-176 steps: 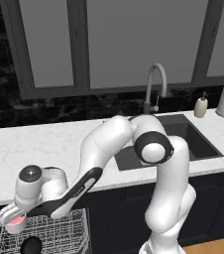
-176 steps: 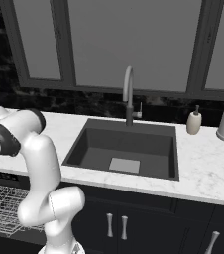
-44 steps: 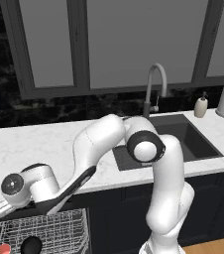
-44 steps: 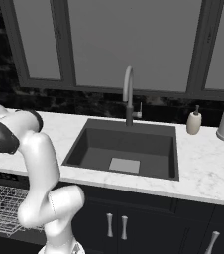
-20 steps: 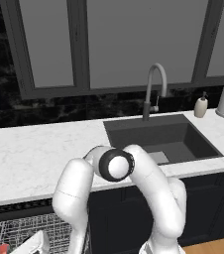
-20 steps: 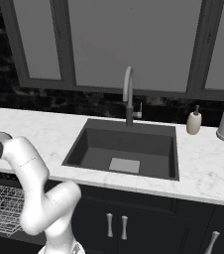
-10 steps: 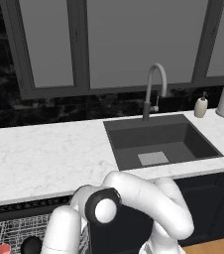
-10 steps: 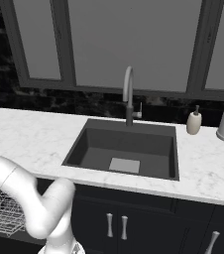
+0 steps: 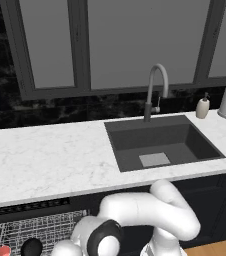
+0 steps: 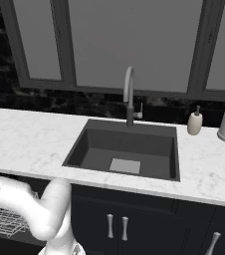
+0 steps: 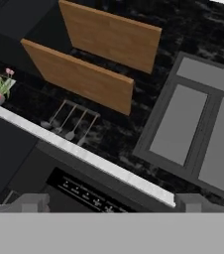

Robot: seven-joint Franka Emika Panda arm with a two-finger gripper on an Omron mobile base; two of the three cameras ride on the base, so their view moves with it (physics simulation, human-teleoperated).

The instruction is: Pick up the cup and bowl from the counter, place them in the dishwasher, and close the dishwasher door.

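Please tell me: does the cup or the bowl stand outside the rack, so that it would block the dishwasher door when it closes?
Nothing visible blocks it. The cup and the bowl both sit inside the rack of the dishwasher. The door itself is below the picture, so its path is not seen.

The counter (image 9: 45,160) was white marble with grey veins, its sink (image 9: 160,142) dark grey. At seven o'clock in the left base view, the dishwasher (image 9: 30,207) was dark with a white wire rack (image 9: 35,232); the bowl (image 9: 31,247) was glossy black, the cup (image 9: 2,251) red inside. Two shelves (image 11: 91,54) were warm wood-brown.
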